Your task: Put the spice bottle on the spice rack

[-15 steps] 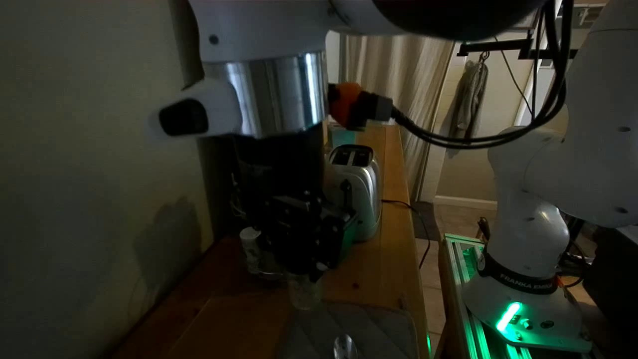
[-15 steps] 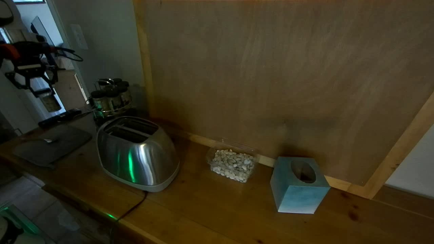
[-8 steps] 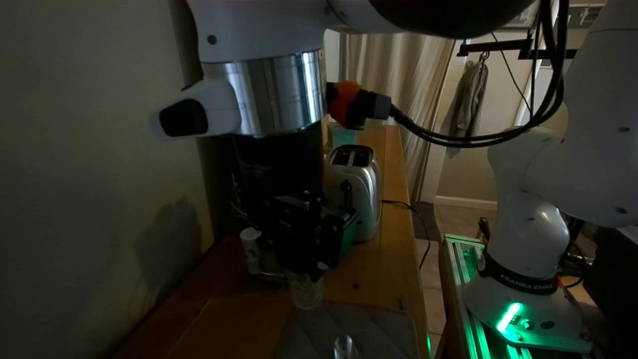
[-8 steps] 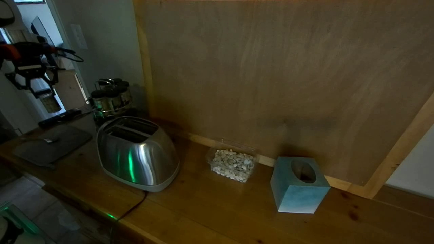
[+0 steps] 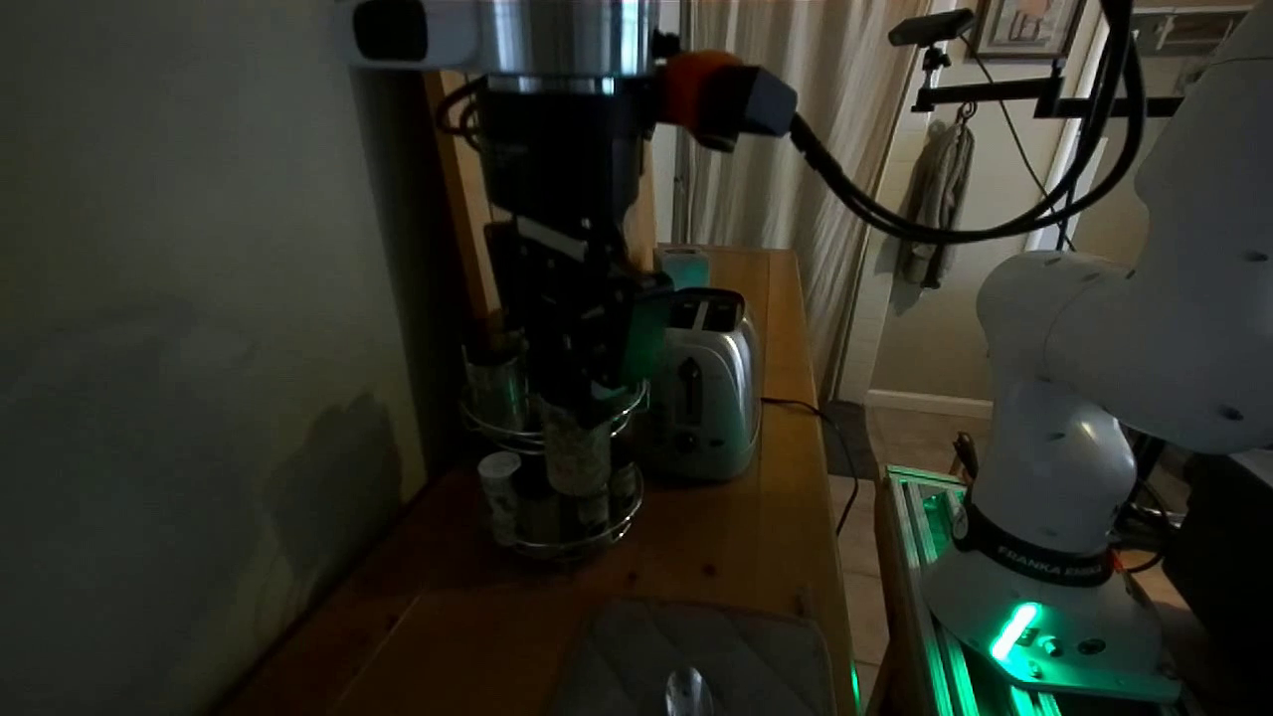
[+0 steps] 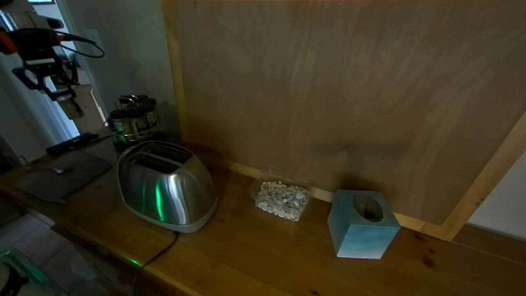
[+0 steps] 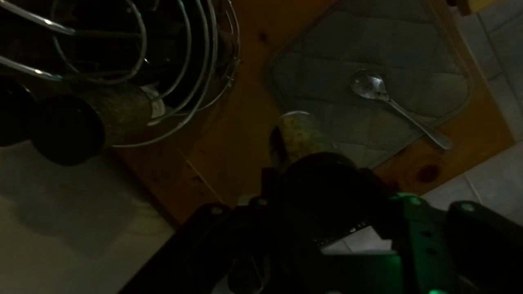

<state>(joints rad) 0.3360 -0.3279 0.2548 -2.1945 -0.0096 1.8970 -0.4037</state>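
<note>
Arm point(image 5: 1069, 308) and pincer point(image 6: 65, 96) are higher than half a second ago, and so is the spice bottle point(image 5: 577, 455). In an exterior view, more of the spice rack point(image 5: 562, 549) shows behind them now. The pincer is squeezed on the top of the bottle, which hangs from it in the air, near the rack but apart from it. On one tabletop point(image 6: 246, 255) are one gray mat point(image 7: 322, 61), one silver toaster point(image 6: 168, 191), one round rack with jars point(image 7: 120, 110) too dark to count, one blue box point(image 6: 363, 236), one clear box point(image 6: 287, 177), one spoon point(image 7: 372, 86) on the mat, and too many pale stones point(image 6: 282, 200) to count in the clear box.
</note>
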